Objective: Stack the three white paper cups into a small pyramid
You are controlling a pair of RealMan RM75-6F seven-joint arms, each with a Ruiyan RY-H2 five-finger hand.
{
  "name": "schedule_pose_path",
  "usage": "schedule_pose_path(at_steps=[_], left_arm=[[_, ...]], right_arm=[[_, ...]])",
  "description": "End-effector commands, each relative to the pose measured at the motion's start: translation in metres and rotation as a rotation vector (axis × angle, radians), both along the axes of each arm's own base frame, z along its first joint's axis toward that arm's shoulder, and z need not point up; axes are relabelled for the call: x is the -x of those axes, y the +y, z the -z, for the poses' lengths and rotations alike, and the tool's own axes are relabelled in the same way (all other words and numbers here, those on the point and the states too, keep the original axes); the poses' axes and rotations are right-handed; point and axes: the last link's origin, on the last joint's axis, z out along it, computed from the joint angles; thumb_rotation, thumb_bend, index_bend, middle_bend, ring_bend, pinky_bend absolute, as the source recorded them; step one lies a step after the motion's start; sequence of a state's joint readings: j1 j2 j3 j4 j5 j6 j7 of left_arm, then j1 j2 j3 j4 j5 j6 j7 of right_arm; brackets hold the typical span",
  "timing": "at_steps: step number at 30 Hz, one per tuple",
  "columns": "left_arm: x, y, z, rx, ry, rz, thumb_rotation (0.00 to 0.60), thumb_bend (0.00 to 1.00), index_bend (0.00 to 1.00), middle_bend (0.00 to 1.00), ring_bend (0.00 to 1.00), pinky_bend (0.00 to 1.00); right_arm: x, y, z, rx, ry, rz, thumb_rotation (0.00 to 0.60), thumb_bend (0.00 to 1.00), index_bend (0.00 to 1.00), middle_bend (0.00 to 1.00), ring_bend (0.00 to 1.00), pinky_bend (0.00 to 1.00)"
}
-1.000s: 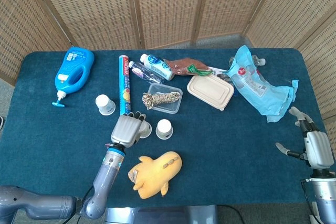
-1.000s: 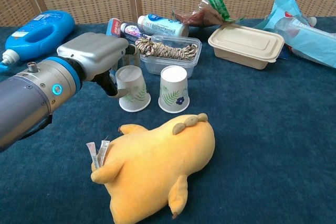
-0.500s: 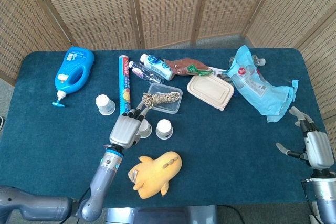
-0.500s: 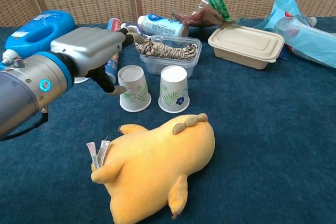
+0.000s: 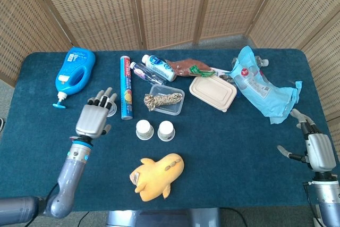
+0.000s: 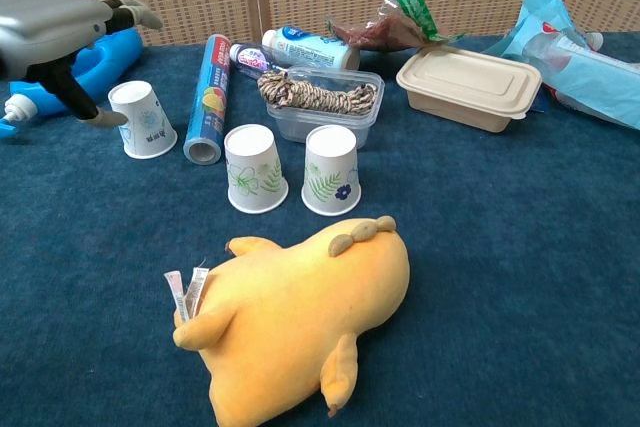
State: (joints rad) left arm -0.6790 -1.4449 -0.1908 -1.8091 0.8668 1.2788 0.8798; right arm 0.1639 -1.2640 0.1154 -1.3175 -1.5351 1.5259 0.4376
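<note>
Hands empty, three cups upside down on the tabletop

Left hand (image 5: 93, 116) hovers over the left part of the tabletop (image 5: 228, 147), fingers (image 5: 104, 97) spread and holding nothing, their tips over the left cup (image 6: 142, 119). That cup stands apart, beside a blue foil roll (image 5: 125, 86). Middle cup (image 5: 144, 129) and right cup (image 5: 166, 130) stand side by side near the centre, in front of a clear box of rope (image 5: 165, 99). Right hand (image 5: 311, 147) sits at the right edge, fingers apart, empty.
</note>
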Motion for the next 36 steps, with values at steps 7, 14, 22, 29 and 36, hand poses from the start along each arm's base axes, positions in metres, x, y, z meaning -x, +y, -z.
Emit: schedule_pose_path(at_steps=[7, 14, 22, 29, 36], left_arm=[[0.034, 0.018, -0.012, -0.025, 0.059, -0.085, 0.600, 0.30, 0.03, 0.00, 0.00, 0.22], [0.038, 0.035, -0.004, -0.024, 0.111, -0.113, 0.600, 0.30, 0.03, 0.00, 0.00, 0.25], [0.041, 0.041, 0.016, -0.014, 0.131, -0.154, 0.600, 0.30, 0.04, 0.01, 0.10, 0.36], [0.038, 0.052, 0.028, -0.021, 0.151, -0.132, 0.600, 0.30, 0.07, 0.12, 0.21, 0.42], [0.025, 0.058, 0.039, -0.035, 0.157, -0.115, 0.600, 0.30, 0.14, 0.22, 0.29, 0.47]], right_arm=[[0.000, -0.001, 0.004, -0.012, 0.009, 0.002, 0.600, 0.03, 0.00, 0.20, 0.15, 0.34], [0.002, -0.001, 0.007, -0.021, 0.015, 0.008, 0.600, 0.04, 0.00, 0.20, 0.15, 0.34], [0.004, -0.002, 0.007, -0.019, 0.013, 0.013, 0.600, 0.04, 0.00, 0.20, 0.15, 0.34], [0.004, -0.002, 0.008, -0.021, 0.012, 0.011, 0.600, 0.04, 0.00, 0.20, 0.15, 0.34], [0.004, -0.002, 0.008, -0.018, 0.007, 0.014, 0.600, 0.04, 0.00, 0.20, 0.15, 0.34]])
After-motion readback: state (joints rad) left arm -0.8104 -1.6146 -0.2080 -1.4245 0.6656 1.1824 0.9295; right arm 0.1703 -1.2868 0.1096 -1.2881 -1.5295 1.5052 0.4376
